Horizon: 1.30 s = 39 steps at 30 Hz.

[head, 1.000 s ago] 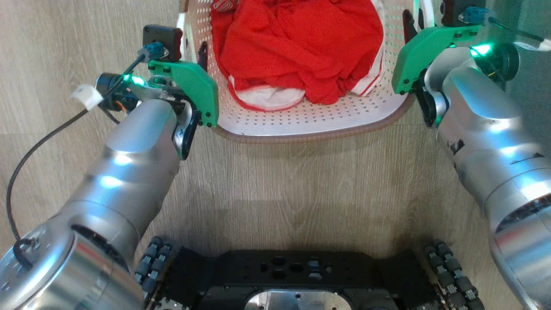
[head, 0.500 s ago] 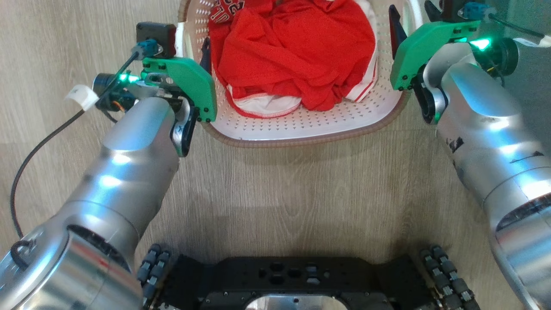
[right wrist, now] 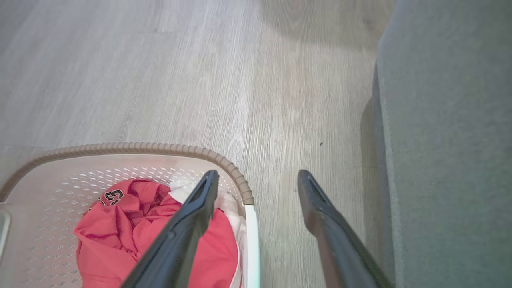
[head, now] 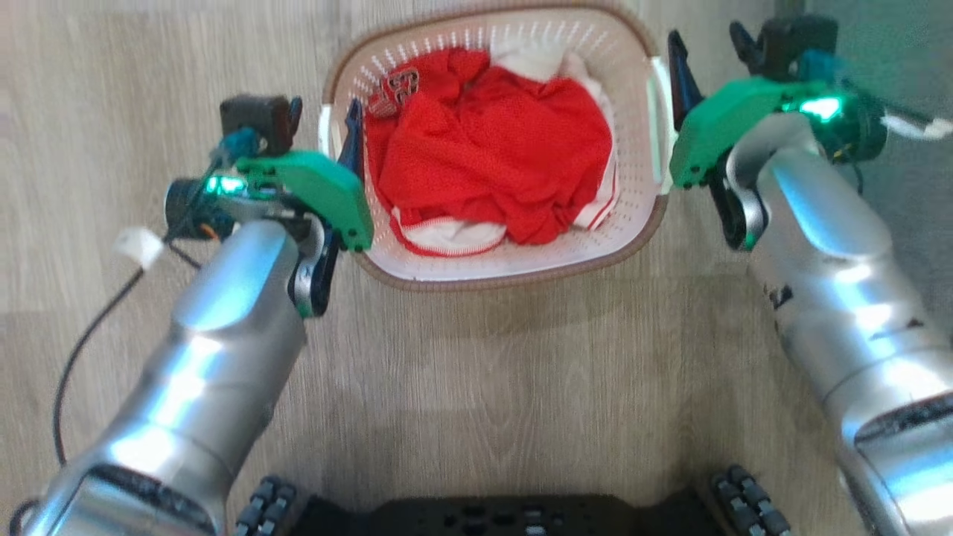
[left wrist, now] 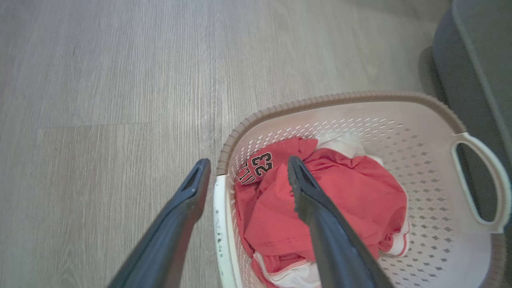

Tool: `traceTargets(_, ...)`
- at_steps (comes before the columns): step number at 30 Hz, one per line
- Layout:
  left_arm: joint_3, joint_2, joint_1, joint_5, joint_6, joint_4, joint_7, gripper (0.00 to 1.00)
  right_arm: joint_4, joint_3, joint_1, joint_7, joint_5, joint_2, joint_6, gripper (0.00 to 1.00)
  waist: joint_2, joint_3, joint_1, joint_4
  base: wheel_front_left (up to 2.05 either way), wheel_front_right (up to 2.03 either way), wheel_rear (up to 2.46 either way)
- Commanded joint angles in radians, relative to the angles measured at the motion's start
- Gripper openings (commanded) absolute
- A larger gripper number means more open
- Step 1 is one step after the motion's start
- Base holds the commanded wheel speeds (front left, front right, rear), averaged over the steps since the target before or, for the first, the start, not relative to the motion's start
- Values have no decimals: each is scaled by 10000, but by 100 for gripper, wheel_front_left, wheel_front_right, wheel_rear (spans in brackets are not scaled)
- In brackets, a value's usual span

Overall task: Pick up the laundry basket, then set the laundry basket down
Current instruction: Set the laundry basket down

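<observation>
Your left fingers [left wrist: 184, 208] and right fingers [right wrist: 324, 224] are spread wide. The laundry basket [head: 514, 272] sits on the floor [head: 476, 372] between them.

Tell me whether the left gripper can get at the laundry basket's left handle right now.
Probably yes: the left gripper is open, its fingers straddling the white handle, one outside, one over the red jersey, nothing between.

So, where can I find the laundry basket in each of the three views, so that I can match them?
Head view: laundry basket at the top centre, whole.
Left wrist view: laundry basket in the lower right, cut off by the bottom edge.
Right wrist view: laundry basket in the lower left corner, partly cut off.
Shared landmark: the number print on the red jersey inside it.
</observation>
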Motion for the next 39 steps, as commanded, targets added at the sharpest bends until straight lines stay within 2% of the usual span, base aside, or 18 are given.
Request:
traceTargets(1,468,381,414,251,69,-374,-51,100,-440,-61,554,-89,-197,210,-15,100,-1,-613,1,-30,0,0,0)
traceTargets(11,2801,252,3028,2367,-117,-2878,-51,100,-2745,-815,2681,-89,-829,210,-15,100,-1,-2681,1,-81,0,0,0)
traceTargets(21,4554,-119,5546,3832,-602,-5409,-51,100,-4988,-1354,5009,-89,-1014,210,-15,100,-1,-4622,1,-152,0,0,0)
traceTargets(25,4919,-197,6405,4268,-775,-6237,-51,100,-5915,-1562,5971,-89,-1110,210,-15,100,-1,-5323,1,-201,0,0,0)
traceTargets(29,5136,-229,6995,4490,-760,-6652,-51,100,-6622,-1751,6638,-89,-1128,210,-15,100,-1,-5732,1,-257,0,0,0)
traceTargets(39,5704,-274,8787,4652,-500,-8170,-51,100,-8554,-2254,8584,-90,-1250,210,-15,100,-1,-6637,1,-342,0,0,0)
